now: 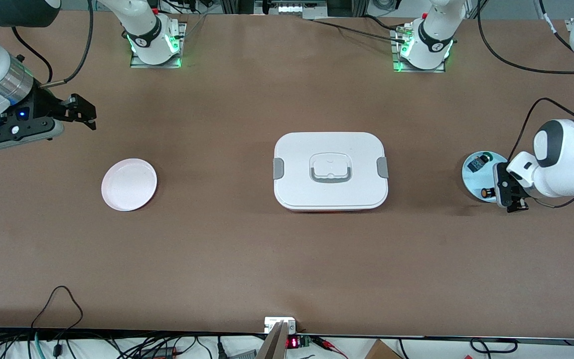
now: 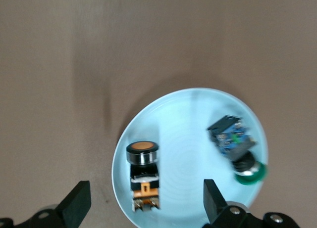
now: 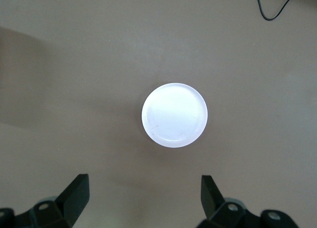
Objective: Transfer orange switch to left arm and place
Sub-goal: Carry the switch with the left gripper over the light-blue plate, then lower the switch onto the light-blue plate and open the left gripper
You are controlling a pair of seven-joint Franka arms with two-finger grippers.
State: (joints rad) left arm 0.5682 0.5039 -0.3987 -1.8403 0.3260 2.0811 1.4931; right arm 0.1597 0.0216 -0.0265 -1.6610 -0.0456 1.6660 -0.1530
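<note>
The orange switch (image 1: 488, 192) lies on its side on a pale blue plate (image 1: 469, 179) at the left arm's end of the table. In the left wrist view the switch (image 2: 143, 176) shows its orange cap and orange-marked body. My left gripper (image 1: 511, 199) hangs just above the plate, open, its fingers (image 2: 77, 204) standing wide on either side of the switch without touching it; the gripper (image 2: 147, 208) is empty. The white box (image 1: 330, 170) sits mid-table. My right gripper (image 1: 83, 112) is open and empty, up over the right arm's end of the table.
A black-and-blue part with a green cap (image 2: 235, 146) lies on the same blue plate (image 2: 193, 119), farther from the front camera than the switch. An empty pale pink plate (image 1: 129, 184) sits toward the right arm's end; it also shows in the right wrist view (image 3: 174, 115).
</note>
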